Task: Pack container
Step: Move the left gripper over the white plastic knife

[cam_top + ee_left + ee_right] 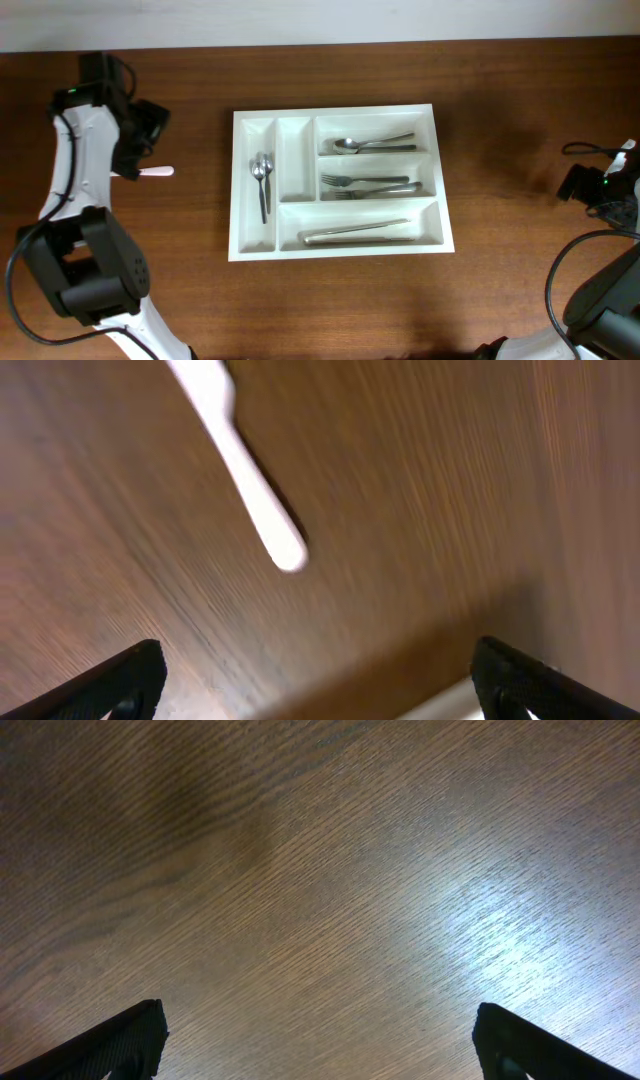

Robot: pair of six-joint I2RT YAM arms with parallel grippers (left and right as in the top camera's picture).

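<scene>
- The table (500,300) carries the white tray (295,160) at its middle. Four slots hold metal cutlery (370,185); the second narrow slot from the tray's left edge is bare.
- The left tool (320,685), well left of the tray, has its fingers spread wide and grips nothing. The right tool (320,1040), well right of the tray, is likewise spread over bare wood.
- A white utensil (157,171) lies left of the tray, just ahead of the left tool; its kind cannot be told.
- Likely step: fetch it. Lower the left tool squarely across the handle, pinch near mid-length, lift clear of the tray wall, then lay it lengthwise in the bare slot.
</scene>
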